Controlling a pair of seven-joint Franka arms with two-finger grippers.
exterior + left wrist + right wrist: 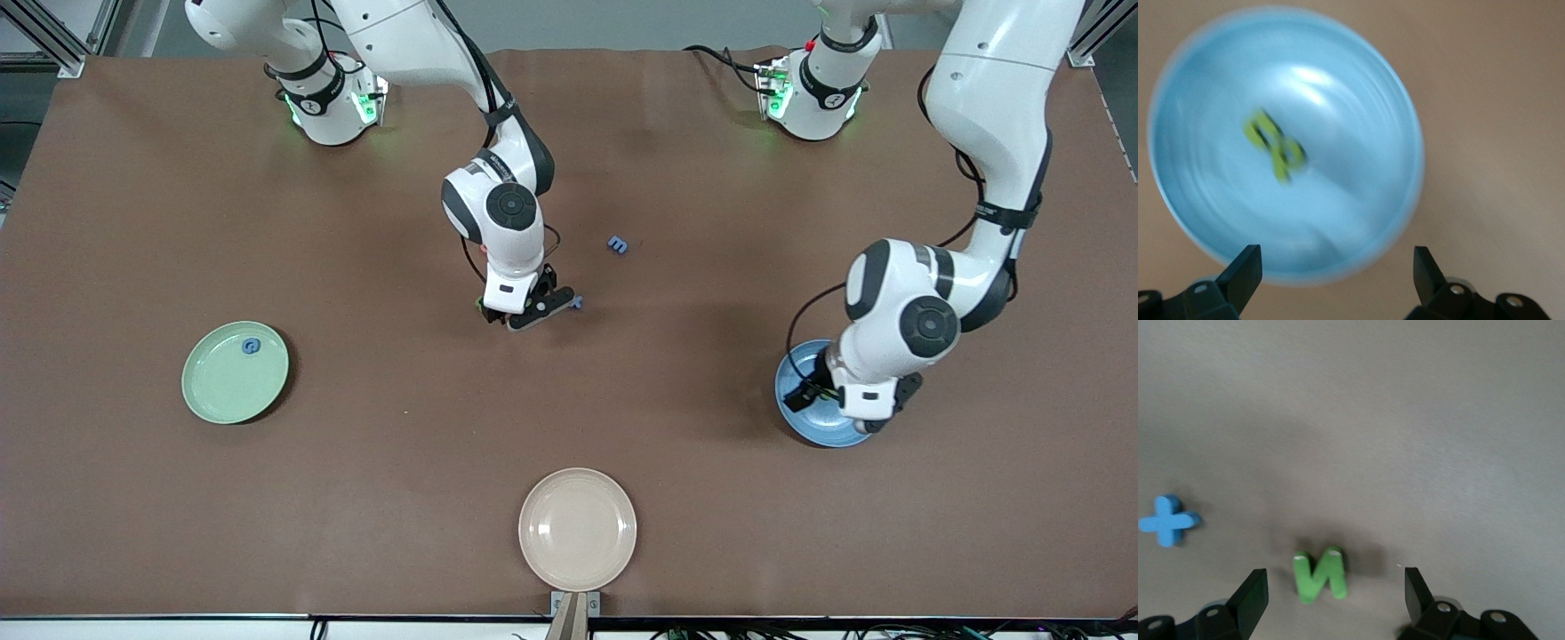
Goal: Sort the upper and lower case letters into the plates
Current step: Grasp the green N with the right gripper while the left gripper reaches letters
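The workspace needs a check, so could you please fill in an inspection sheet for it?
Surface: brown table.
Job's things: blue plate holds two green letters; green plate holds a blue letter; green N, blue cross-shaped letter and another blue letter lie on the table.
Clutter: beige plate, nothing in it.
Claws: left claw open over the blue plate; right claw open around the N.
Cables: at both bases.
Surroundings: grey floor, metal frame rails.

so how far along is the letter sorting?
Done: one blue letter in the pale green plate, green letters in the blue plate under the open left gripper. In hand: open right gripper around the green N. Left: blue cross-shaped piece, blue letter.
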